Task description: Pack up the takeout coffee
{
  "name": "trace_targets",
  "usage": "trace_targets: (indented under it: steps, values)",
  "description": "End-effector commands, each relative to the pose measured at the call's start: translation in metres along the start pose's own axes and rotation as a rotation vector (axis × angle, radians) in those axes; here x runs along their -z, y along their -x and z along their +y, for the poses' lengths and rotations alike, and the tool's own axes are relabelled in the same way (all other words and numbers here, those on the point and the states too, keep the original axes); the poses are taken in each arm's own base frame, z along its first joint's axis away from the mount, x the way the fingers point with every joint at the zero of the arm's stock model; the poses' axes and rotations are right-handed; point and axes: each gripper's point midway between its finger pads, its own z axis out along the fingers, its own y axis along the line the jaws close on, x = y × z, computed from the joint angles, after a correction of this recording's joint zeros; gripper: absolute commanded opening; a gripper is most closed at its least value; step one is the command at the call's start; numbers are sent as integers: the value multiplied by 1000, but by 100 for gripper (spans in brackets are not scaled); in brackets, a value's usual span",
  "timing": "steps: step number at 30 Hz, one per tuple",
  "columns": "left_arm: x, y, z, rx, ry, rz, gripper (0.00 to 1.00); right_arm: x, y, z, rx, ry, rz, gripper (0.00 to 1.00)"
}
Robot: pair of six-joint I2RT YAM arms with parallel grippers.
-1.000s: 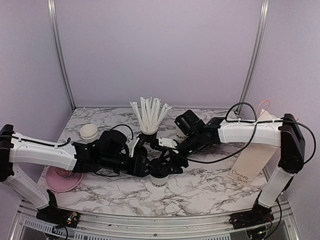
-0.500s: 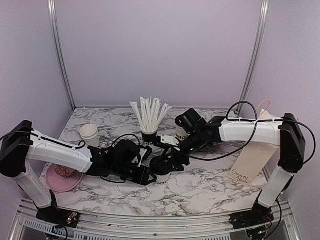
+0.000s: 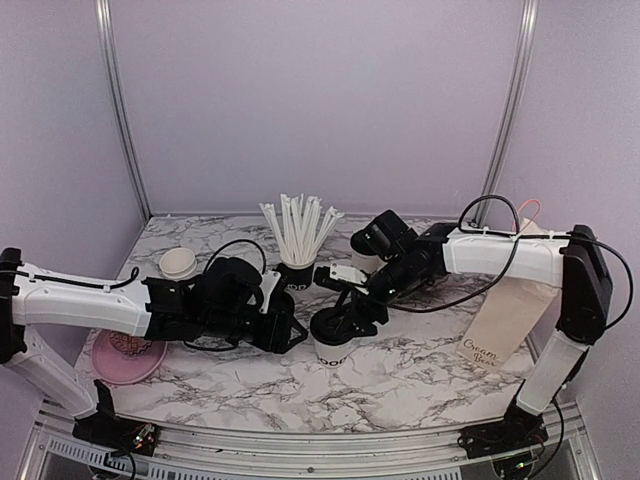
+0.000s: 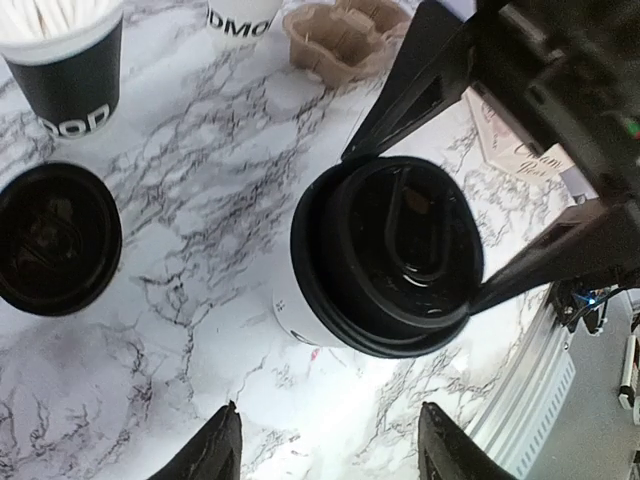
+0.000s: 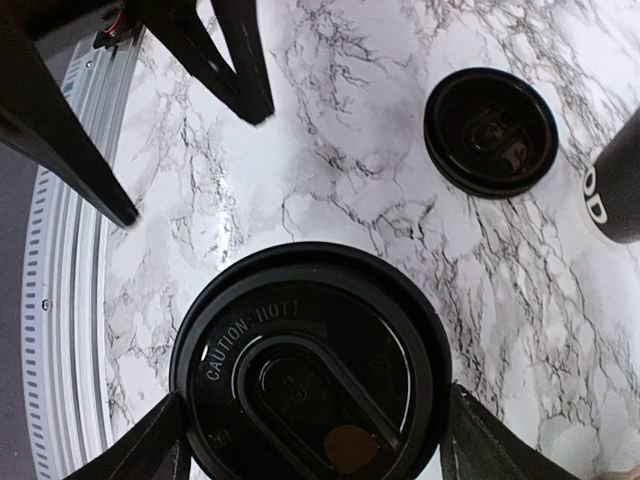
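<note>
On the white marble-patterned table (image 3: 430,380), the right gripper (image 5: 310,440) is spreading its jaws wide and clasping the rim of the small white paper cup with a round black plastic lid (image 4: 385,250), held tilted just off the table. The left gripper (image 4: 330,445) is hovering just beside it, jaws apart, holding nothing. 2 cups are looking capped; a loose black plastic lid (image 5: 490,130) and the seemingly empty brown cardboard cup carrier (image 4: 340,40) are suggesting packing is still ahead

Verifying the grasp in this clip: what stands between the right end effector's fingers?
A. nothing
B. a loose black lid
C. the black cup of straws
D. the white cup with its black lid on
D: the right wrist view shows the right end effector with a finger at each side of the lidded cup, at its rim.
</note>
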Motion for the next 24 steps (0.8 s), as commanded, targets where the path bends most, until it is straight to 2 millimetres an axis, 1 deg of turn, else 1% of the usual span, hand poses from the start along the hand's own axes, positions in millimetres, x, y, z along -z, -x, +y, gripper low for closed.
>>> trace_targets:
  steps: [1, 3, 7, 10, 14, 20, 24]
  values:
    - [22, 27, -7, -75, 14, -84, 61, 32, 2, -11, -53, -52, 8, 64]
    - [28, 33, -7, -86, 21, -105, 61, 45, 4, -22, -62, -96, -10, 64]
    - [32, 38, -7, -102, 30, -126, 62, 69, 5, -56, -99, -200, -73, 63]
    - [31, 39, -8, -108, 29, -127, 62, 78, 6, -78, -113, -250, -107, 63]
    - [32, 39, -7, -104, 29, -129, 62, 77, 9, -105, -125, -314, -147, 63]
    - [40, 39, -4, -87, 38, -148, 62, 72, 19, -134, -127, -372, -188, 64]
    - [42, 38, -2, -81, 45, -154, 62, 64, 13, -155, -162, -406, -155, 65]
